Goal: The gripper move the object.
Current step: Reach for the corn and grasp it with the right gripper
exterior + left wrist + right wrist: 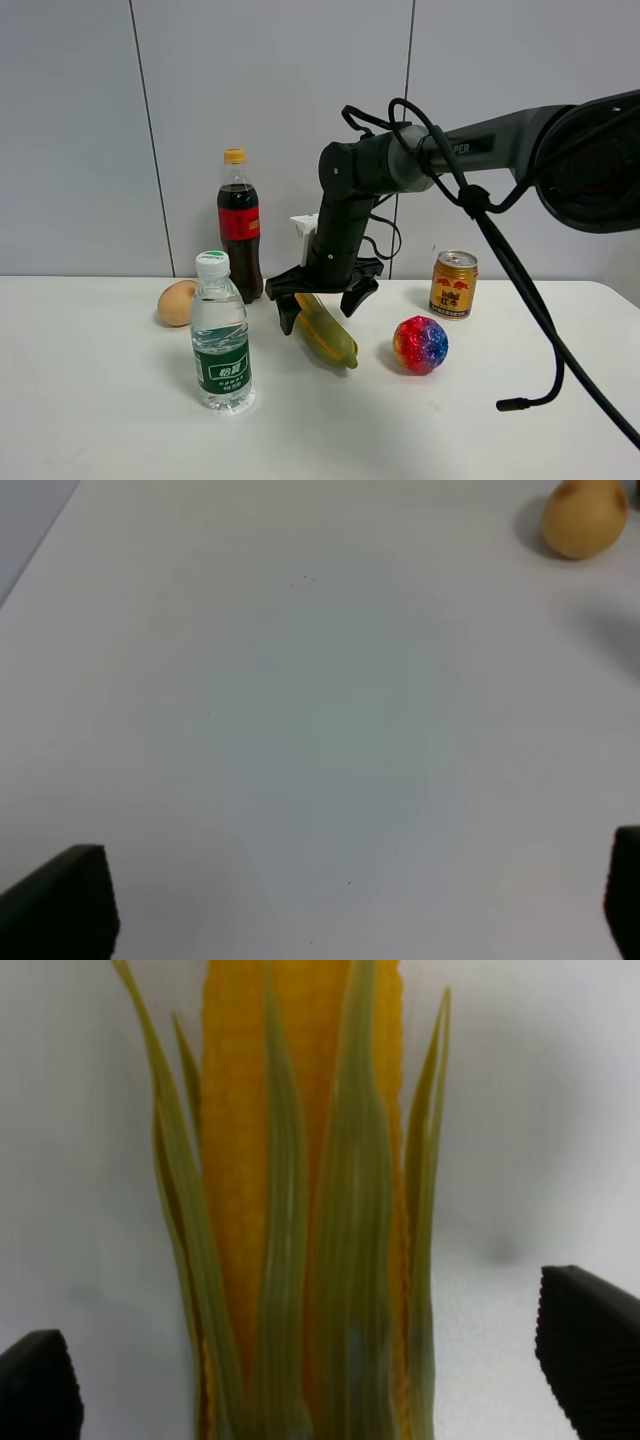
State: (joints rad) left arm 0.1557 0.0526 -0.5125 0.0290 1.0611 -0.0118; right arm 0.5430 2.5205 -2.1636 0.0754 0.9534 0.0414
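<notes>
the white table (pixel 100 420) carries everything. the right arm (pixel 480 140) reaches in from the right of the high view and bends down over the middle. behind it stands a cola bottle (pixel 240 230), and a water bottle (pixel 220 340) stands in front and to the left.

the toy ear of corn (pixel 328 338) lies flat on the table between the water bottle and the rainbow ball (pixel 420 344), its length running diagonally. the right gripper (pixel 318 312) hangs over its rear end, spread wide with nothing in its hold. in the right wrist view one ribbed fingertip (pixel 590 1340) sits on either side of the husk, apart from it.

the step in hand looks like the grasp. to do it well, i judge the gripper should come straight down until the fingertips are level with the middle of the cob's thickness, then close across the width rather than along the length. the corn sits about centred between the fingers, so no sideways correction is needed first to stop one finger from nudging it into a roll. gripping nearer the middle of its length would limit tipping on the lift. a red bull can (pixel 453 285) and an egg (pixel 177 303) stand well apart, so there is room.

the left gripper (pixel 340 900) is open wide over bare table, holding nothing.
</notes>
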